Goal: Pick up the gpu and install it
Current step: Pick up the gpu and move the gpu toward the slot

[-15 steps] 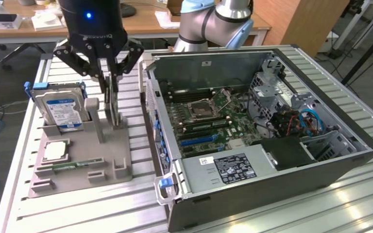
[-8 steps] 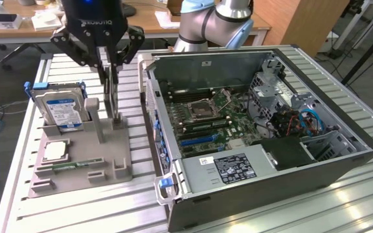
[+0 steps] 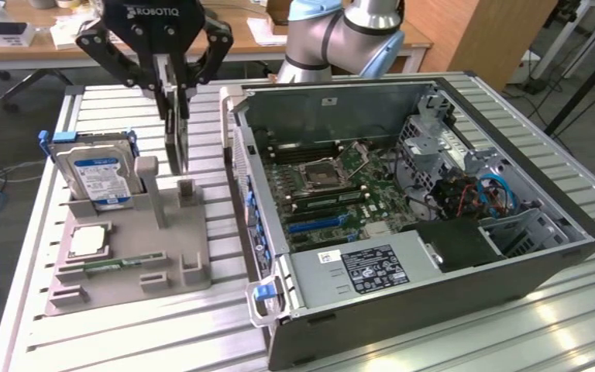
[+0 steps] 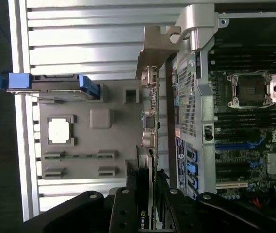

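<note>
My gripper (image 3: 177, 94) is shut on the top edge of the gpu (image 3: 177, 143), a thin dark card that hangs upright on its edge. Its lower end is just above a small post of the grey parts holder (image 3: 132, 267), at the exterior view's left of the open computer case (image 3: 545, 263). In the wrist view the gpu (image 4: 152, 131) shows edge-on between my fingers (image 4: 128, 204), its silver bracket (image 4: 156, 46) at the far end, beside the case's rear wall. The motherboard's blue slot (image 3: 313, 225) lies uncovered inside the case.
On the holder stand a silver hard drive with a blue-white label (image 3: 96, 174), a square CPU chip (image 3: 89, 239) and a memory stick (image 3: 122, 263). The slatted metal table (image 3: 111, 341) carries everything. A desk and cables lie beyond.
</note>
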Controlling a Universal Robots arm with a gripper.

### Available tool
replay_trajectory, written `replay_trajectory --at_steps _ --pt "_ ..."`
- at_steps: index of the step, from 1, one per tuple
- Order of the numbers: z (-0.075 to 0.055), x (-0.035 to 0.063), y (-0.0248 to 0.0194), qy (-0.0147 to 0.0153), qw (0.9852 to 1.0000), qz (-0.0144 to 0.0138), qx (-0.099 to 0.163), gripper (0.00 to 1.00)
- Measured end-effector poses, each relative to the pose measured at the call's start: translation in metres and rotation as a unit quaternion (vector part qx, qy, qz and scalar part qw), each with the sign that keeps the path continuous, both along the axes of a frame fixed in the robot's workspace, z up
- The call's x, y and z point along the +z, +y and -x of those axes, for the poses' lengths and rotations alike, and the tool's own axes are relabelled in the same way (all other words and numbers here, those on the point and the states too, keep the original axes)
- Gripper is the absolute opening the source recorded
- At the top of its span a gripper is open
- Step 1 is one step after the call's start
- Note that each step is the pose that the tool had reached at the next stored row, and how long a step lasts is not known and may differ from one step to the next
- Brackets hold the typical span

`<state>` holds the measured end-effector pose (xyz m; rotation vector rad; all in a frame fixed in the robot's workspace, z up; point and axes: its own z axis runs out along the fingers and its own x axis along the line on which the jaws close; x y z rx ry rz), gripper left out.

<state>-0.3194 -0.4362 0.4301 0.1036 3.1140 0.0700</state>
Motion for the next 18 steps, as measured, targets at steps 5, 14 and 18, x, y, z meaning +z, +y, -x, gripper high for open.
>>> replay_trajectory --at_steps 5,14,18 --pt "-0.001 0.0058 0.0000 0.0001 1.0000 0.0001 0.000 0.26" --pt "-0.002 0.0134 0.0000 0.0000 1.0000 0.0000 0.000 0.26" --pt "-0.006 0.0134 0.0000 0.0000 1.0000 0.0000 0.000 0.26"
